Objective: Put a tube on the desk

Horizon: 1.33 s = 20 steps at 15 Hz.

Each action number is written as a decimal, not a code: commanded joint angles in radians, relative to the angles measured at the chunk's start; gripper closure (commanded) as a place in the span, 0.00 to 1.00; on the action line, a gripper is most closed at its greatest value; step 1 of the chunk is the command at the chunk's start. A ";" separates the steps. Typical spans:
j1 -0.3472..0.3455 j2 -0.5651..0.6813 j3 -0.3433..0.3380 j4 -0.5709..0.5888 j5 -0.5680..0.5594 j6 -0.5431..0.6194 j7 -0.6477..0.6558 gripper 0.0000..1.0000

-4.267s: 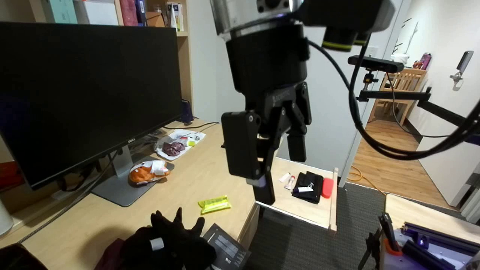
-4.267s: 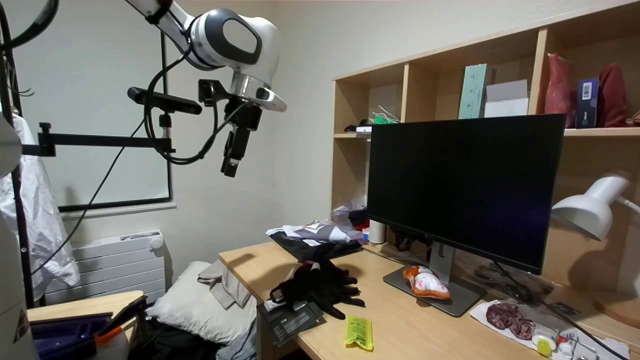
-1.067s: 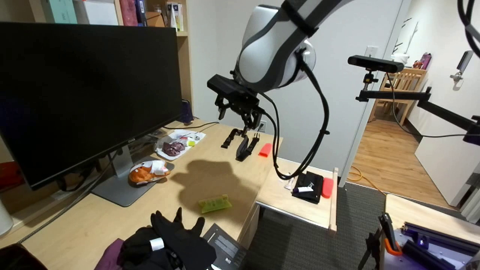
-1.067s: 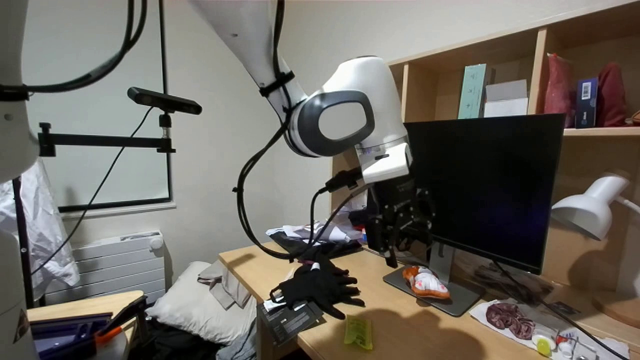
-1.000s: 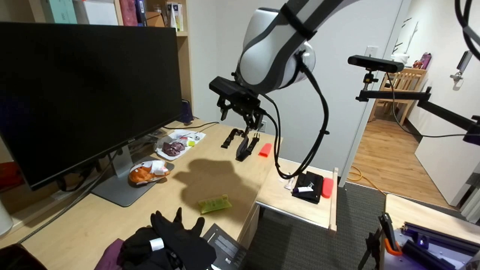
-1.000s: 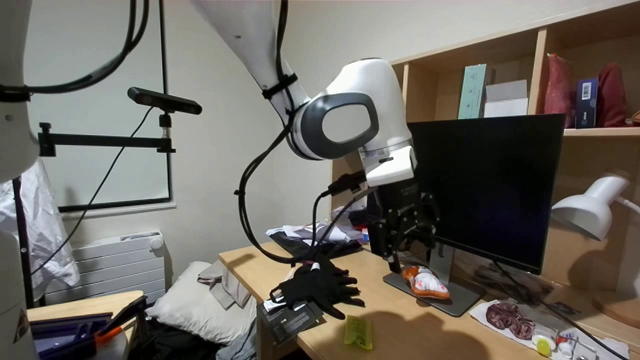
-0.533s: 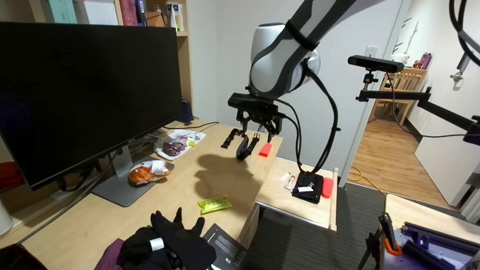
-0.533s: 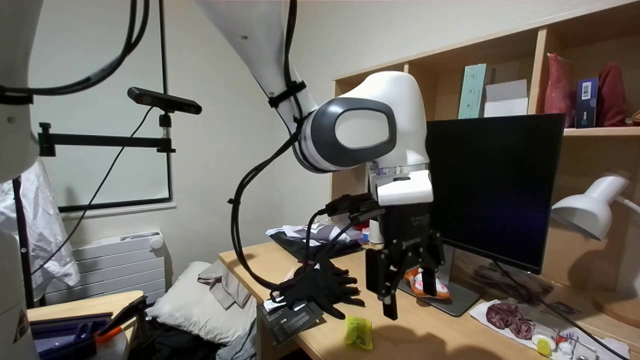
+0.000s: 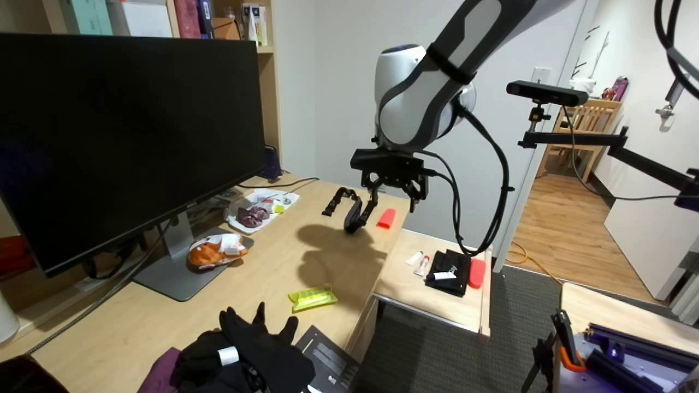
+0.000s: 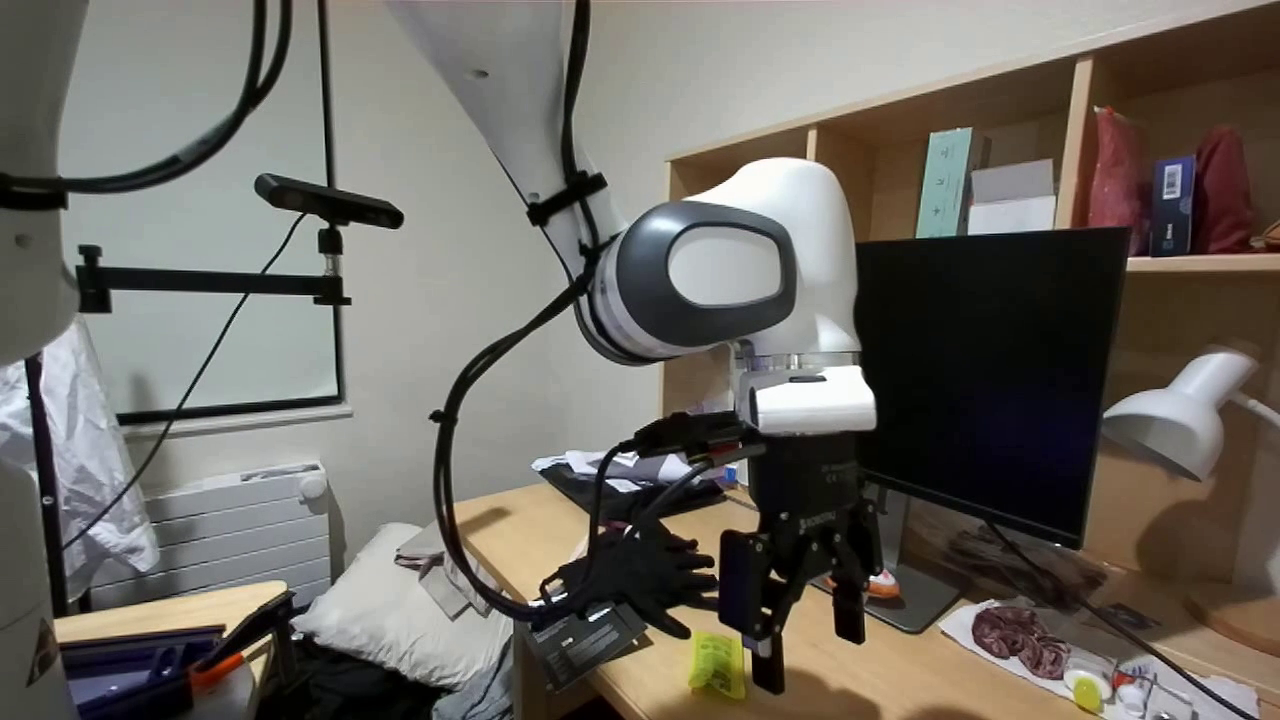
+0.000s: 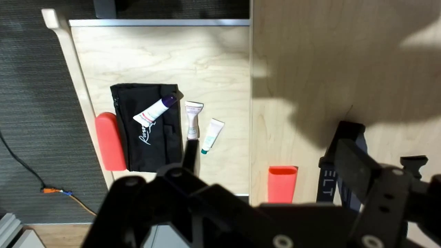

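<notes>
I see 1 gripper [image 10: 808, 645], two fingers well apart, hanging above 1 desk [image 9: 273, 267]; 1 red piece [image 11: 281, 187] on that. Past one finger, on 1 small tabletop [image 11: 220, 62] beside the desk, 3 tubes [image 9: 421, 266], counting outward: green-capped one [image 11: 213, 132], pinkish one [image 11: 193, 120], purple-capped one [image 11: 153, 110] lying on 1 black pouch [image 11: 157, 144]. Farthest from the gripper, second red piece [image 11: 110, 143]
</notes>
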 commanded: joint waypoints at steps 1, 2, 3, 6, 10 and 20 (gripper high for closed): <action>-0.007 0.000 0.006 0.003 -0.001 -0.002 -0.001 0.00; -0.007 0.000 0.006 0.003 -0.001 -0.002 -0.001 0.00; -0.007 0.000 0.006 0.003 -0.001 -0.002 -0.001 0.00; -0.015 0.024 -0.001 0.018 -0.007 -0.012 -0.011 0.00; -0.040 0.054 -0.020 0.028 -0.006 -0.005 -0.046 0.00; -0.088 0.133 -0.085 0.044 -0.007 -0.003 -0.183 0.00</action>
